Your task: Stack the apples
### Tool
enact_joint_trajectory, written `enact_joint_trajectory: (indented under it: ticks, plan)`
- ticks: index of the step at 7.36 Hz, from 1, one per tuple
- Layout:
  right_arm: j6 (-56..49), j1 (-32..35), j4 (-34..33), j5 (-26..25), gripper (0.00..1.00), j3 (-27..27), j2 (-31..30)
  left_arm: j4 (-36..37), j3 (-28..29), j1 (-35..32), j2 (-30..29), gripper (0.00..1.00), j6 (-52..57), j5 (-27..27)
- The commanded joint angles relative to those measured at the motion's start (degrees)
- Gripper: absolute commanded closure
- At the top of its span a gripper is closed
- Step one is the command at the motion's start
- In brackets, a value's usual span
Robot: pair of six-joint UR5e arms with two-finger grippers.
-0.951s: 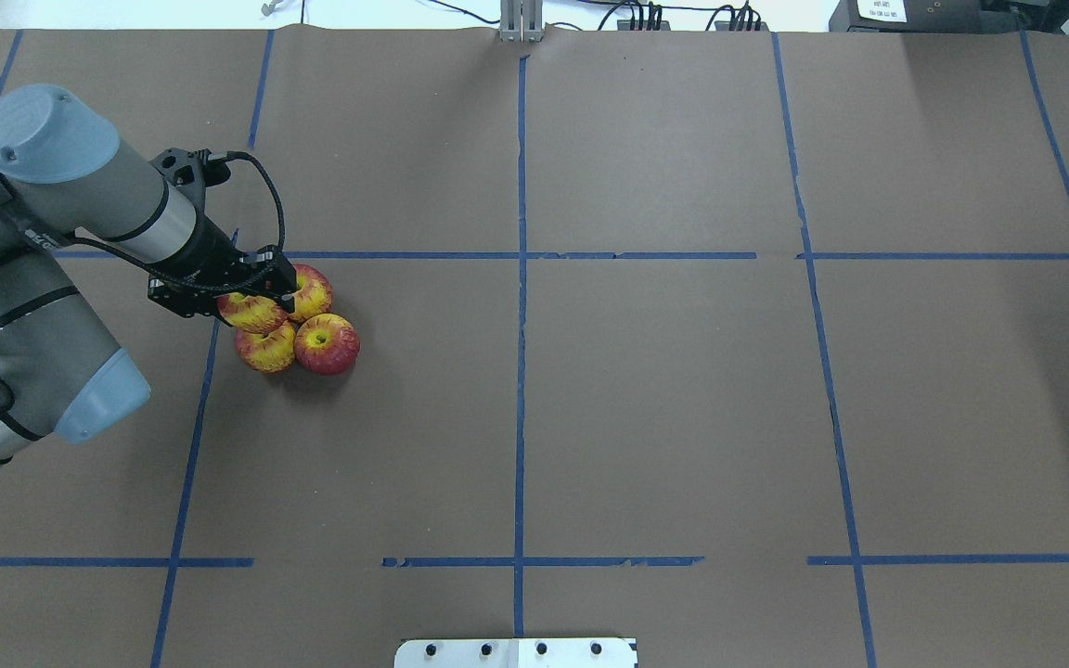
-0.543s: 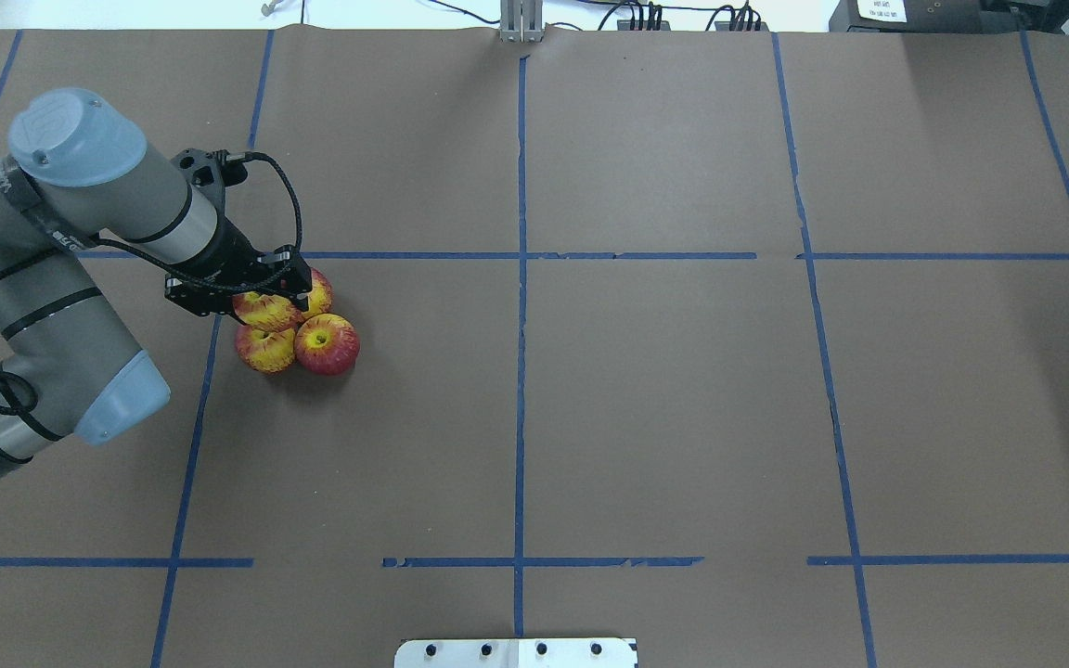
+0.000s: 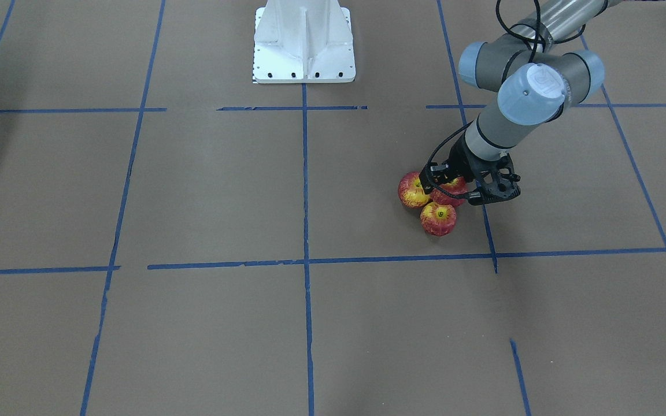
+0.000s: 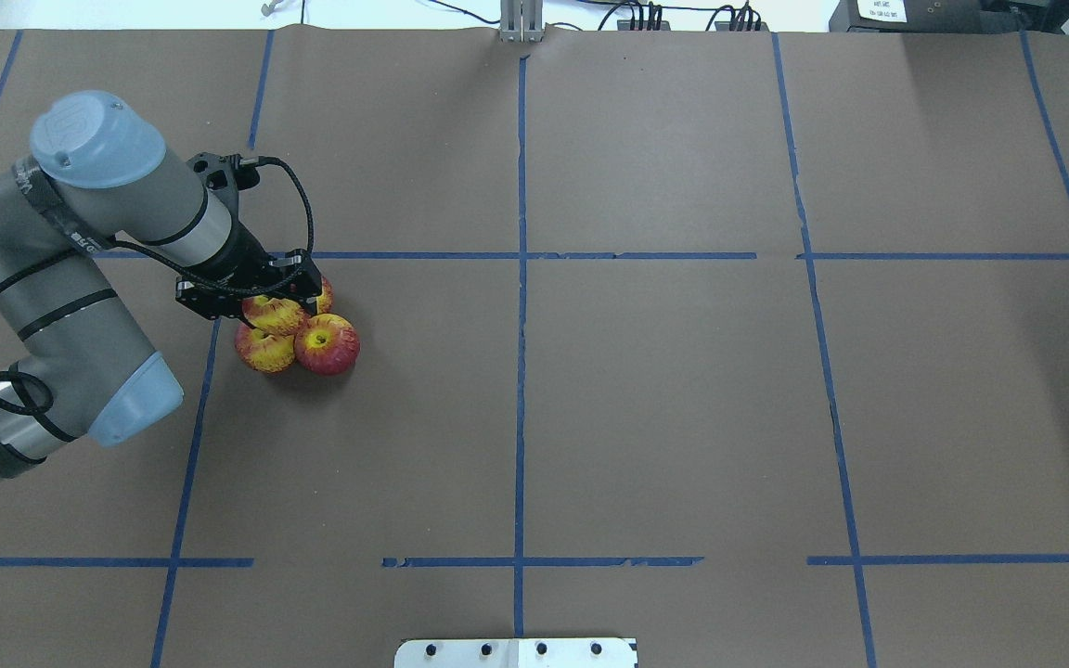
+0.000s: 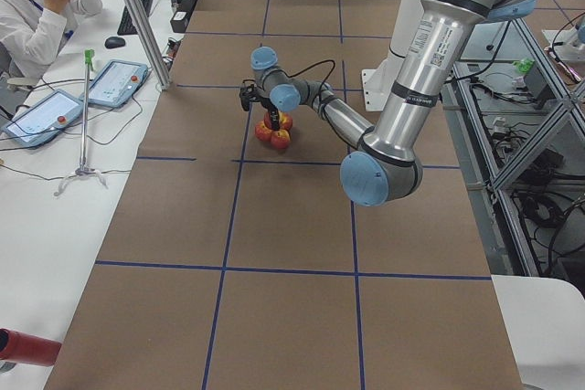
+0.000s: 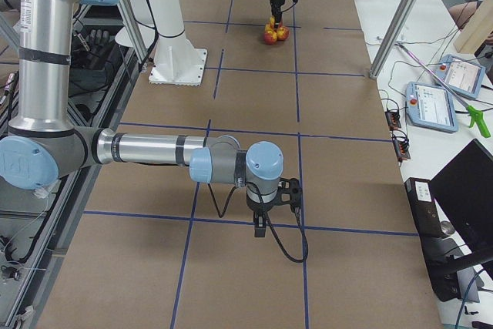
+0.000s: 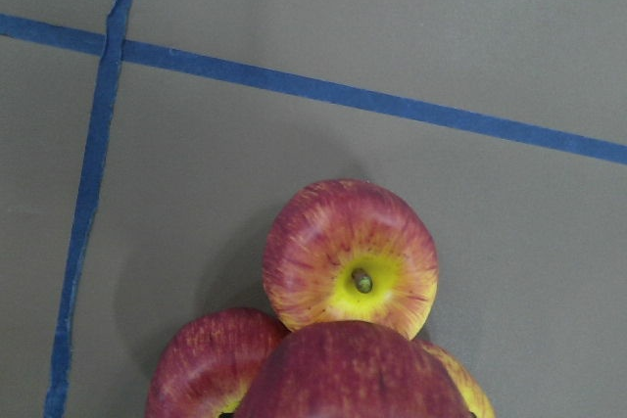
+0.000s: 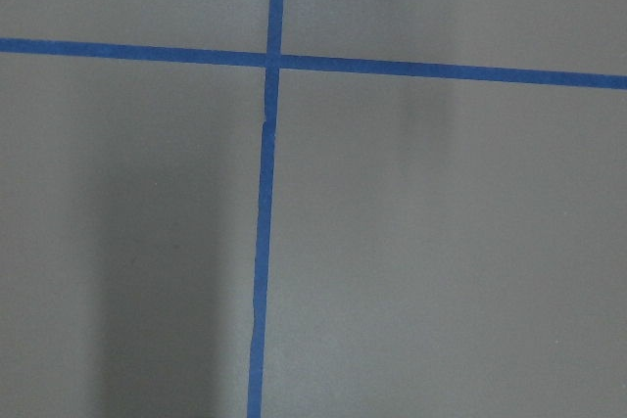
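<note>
Left gripper [image 4: 275, 308]: closed on one apple, the held apple [image 4: 276, 321], with its two black fingers pressed against that fruit's sides. The held apple is poised above a cluster of three others on the brown paper-covered table [image 4: 683, 417]. Taking the held apple as dial centre in the overhead view, 12 o'clock pointing away from the robot: the far apple [image 4: 323, 295] shows at about 2 o'clock, mostly hidden behind the gripper; the right apple [image 4: 327, 344], yellow dimple upward, lies at 4 o'clock; the near apple [image 4: 264, 352] lies at 7 o'clock. The three are packed close, touching one another as far as can be seen. Whether the held apple rests on them or hangs just clear cannot be told from any view. The left wrist camera looks down past the held apple's dark red flank onto the three beneath, one with its stem and yellow dimple plainly up. The cluster lies between 8 and 9 o'clock from the table's central tape crossing [image 4: 521, 255], just inside a corner of the blue tape lines [image 4: 405, 255]. Right gripper [image 6: 261, 227]: seen only in the right-side view, low over the table at that end, pointing down; open or closed cannot be determined. Its wrist camera shows only brown paper and blue tape.
</note>
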Motion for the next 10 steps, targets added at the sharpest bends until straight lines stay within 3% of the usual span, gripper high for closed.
enact_joint_trajectory:
  ticks: [1, 2, 4, 6, 8, 10]
  plan:
    - [0.0, 0.0, 0.0, 0.0, 0.0, 0.0, 0.0, 0.02, 0.01, 0.77, 0.01, 0.12, 0.0, 0.0]
    - [0.0, 0.0, 0.0, 0.0, 0.0, 0.0, 0.0, 0.02, -0.07, 0.78, 0.1, 0.01, 0.0, 0.0]
    - [0.0, 0.0, 0.0, 0.0, 0.0, 0.0, 0.0, 2.72, -1.56, 0.6, 0.1, 0.01, 0.0, -0.17]
    - [0.0, 0.0, 0.0, 0.0, 0.0, 0.0, 0.0, 10.73, -11.18, -3.93, 2.37, 0.01, 3.66, 0.18]
    - [0.0, 0.0, 0.0, 0.0, 0.0, 0.0, 0.0, 11.71, -19.46, -12.55, 7.89, 0.01, 11.13, -0.79]
    - [0.0, 0.0, 0.0, 0.0, 0.0, 0.0, 0.0, 11.63, -22.57, -17.91, 17.97, 0.01, 23.74, -0.79]
